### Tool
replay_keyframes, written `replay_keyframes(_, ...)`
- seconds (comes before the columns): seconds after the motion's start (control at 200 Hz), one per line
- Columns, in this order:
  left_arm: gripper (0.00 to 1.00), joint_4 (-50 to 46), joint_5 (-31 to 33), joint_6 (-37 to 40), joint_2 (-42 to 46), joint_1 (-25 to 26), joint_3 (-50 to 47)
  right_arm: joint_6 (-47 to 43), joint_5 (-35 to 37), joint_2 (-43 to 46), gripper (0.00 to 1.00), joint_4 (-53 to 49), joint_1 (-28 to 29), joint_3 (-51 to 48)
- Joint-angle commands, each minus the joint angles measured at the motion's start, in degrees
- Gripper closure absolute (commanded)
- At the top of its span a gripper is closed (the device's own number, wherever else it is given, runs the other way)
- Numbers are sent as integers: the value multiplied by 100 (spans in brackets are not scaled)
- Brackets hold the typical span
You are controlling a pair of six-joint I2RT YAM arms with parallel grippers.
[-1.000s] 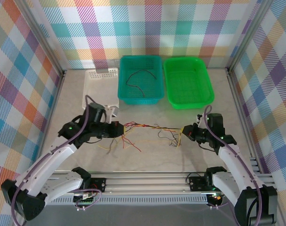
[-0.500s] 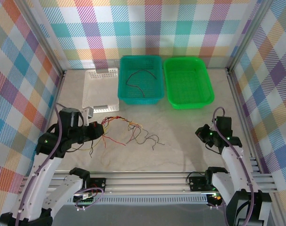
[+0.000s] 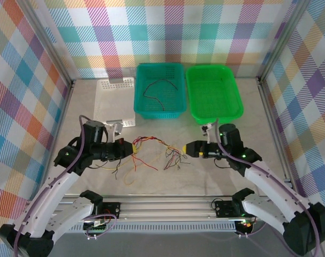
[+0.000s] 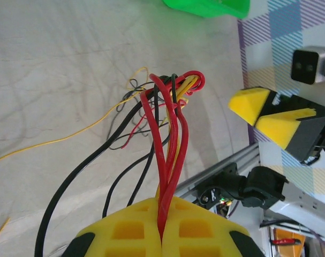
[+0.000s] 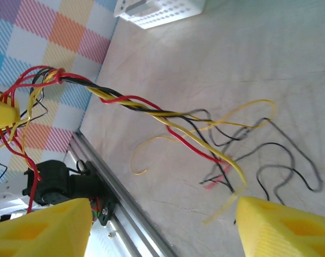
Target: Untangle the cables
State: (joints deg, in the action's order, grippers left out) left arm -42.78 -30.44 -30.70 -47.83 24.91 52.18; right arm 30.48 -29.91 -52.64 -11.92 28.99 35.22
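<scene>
While the left gripper (image 3: 129,145) pinches the cables (image 3: 157,145) tight, the right gripper (image 3: 190,150), open and empty, should close on one loose strand and pull gently toward the right edge of the table (image 3: 258,134).

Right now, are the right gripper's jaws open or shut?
Open: the right gripper shows its yellow fingers wide apart, gripping nothing.

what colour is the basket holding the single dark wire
Teal plastic mesh basket, clearest in the top external view.
</scene>
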Motion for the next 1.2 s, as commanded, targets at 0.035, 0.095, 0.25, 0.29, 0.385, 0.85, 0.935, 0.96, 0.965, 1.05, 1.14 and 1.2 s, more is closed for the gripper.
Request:
replay_keyframes(0.035, 100, 472, 43, -134, -279, 387, 149, -532, 766, -457, 24, 563, 631, 360)
replay_keyframes(0.095, 100, 497, 46, -128, -336, 465, 164, -706, 1137, -675, 24, 564, 854, 499)
replay_keyframes(0.25, 100, 412, 2, -69, -322, 523, 172, -1082, 2073, -960, 31, 716, 1166, 604)
replay_keyframes(0.29, 100, 372, 2, -62, -306, 524, 155, -1146, 2074, -951, 34, 848, 1207, 548)
replay_keyframes(0.385, 100, 385, -46, -87, -298, 524, 76, -1182, 1930, -906, 39, 1253, 1278, 336)
replay_keyframes(0.85, 100, 431, -181, -165, -369, 524, 115, -1416, 2115, -1272, 91, 1822, 1530, -15)
replay_keyframes(0.935, 100, -24, 167, 26, -313, 484, 259, -1312, 2683, -1134, 100, 1343, 1531, 57)
replay_keyframes(0.96, 100, -175, 259, 92, -289, 440, 309, -1269, 2918, -1090, 100, 1209, 1530, 57)
replay_keyframes(0.965, 100, -203, 280, 100, -288, 434, 318, -1258, 2964, -1086, 100, 1178, 1530, 56)
replay_keyframes(1.05, 100, -641, 454, 252, -189, 97, 479, -1040, 3756, -1122, 100, 416, 1436, 151)
replay_keyframes(1.14, 100, -1041, 416, 482, -72, -393, 685, -611, 3959, -1310, 100, -180, 913, 69)
replay_keyframes(1.2, 100, -1289, 328, 697, -67, -675, 856, -320, 3769, -1426, 100, -453, 374, -71)
